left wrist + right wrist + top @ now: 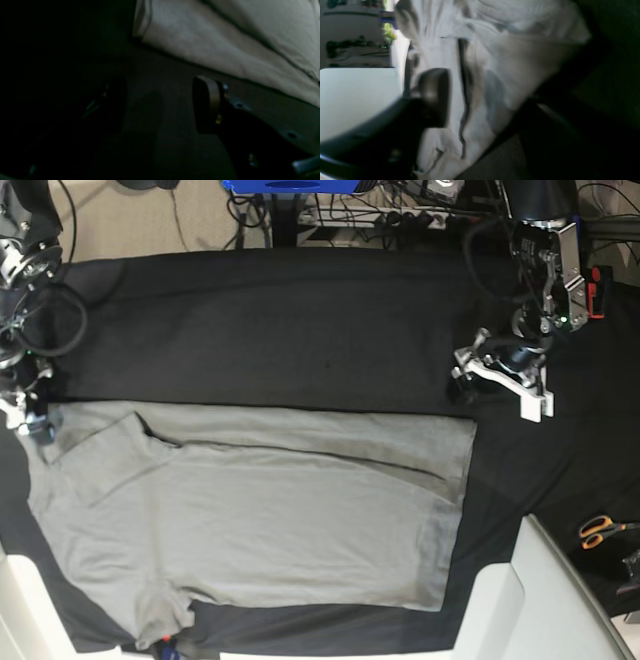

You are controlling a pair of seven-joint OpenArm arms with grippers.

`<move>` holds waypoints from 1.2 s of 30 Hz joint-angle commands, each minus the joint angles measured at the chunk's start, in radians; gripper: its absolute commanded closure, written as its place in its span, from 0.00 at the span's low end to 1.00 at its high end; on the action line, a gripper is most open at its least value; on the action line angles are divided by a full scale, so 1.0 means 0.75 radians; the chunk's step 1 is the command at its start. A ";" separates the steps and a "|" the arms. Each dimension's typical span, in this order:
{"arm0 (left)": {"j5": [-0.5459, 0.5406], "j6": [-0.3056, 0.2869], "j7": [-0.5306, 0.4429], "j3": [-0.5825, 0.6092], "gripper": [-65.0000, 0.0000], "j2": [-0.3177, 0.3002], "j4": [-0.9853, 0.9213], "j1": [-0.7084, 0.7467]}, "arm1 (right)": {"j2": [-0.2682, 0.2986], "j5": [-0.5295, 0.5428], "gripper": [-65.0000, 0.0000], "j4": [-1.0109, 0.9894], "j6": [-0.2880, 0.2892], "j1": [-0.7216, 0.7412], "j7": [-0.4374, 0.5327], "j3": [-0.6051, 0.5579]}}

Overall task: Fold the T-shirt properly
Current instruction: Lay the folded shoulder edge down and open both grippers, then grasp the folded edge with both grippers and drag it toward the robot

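In the left wrist view, one T-shirt (225, 37) filled the upper right of the frame, a hemmed edge running down its near border. Below it lay the black table cloth (160, 105), dim and mostly in shadow. The left gripper (162, 107) hovered over bare cloth just beside that hem, its two fingers spread wide with nothing between them; the right-hand pad (207, 105) showed clearly, while the other was nearly lost in the dark.

In the right wrist view, the same T-shirt (495, 62) hung bunched and wrinkled across the middle, blurred. One dark finger (435, 97) of the right gripper (455, 100) pressed against the fabric, with a fold of cloth running just beside it. The gripper was still closing, not yet pinching the shirt. A white surface (355, 100) showed at the left.

In the base view, the single T-shirt (270, 510) lay spread over the near half of the desk, folded lengthwise, its far edge straight along the middle and its bottom hem toward the right side. The right gripper (35, 425) sat at the left edge of the desk, on the shirt's far left corner, by the sleeve. The left gripper (470, 380) stood near the shirt's far right corner, apart from the fabric. One pair of orange-handled scissors (600, 530) lay at the right edge.
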 commanded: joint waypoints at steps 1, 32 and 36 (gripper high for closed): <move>-0.020 -0.009 -0.020 -0.006 0.41 -0.008 -0.003 -0.025 | 0.019 0.008 0.70 0.004 0.001 0.011 -0.007 -0.002; -0.251 -0.003 -0.030 -0.147 0.42 0.069 -0.572 -0.414 | 0.017 0.006 1.00 0.004 0.007 -0.012 -0.054 -0.002; -0.251 -0.003 -0.032 -0.147 0.43 0.078 -0.605 -0.433 | 0.017 0.006 1.00 0.004 0.007 -0.012 -0.054 -0.002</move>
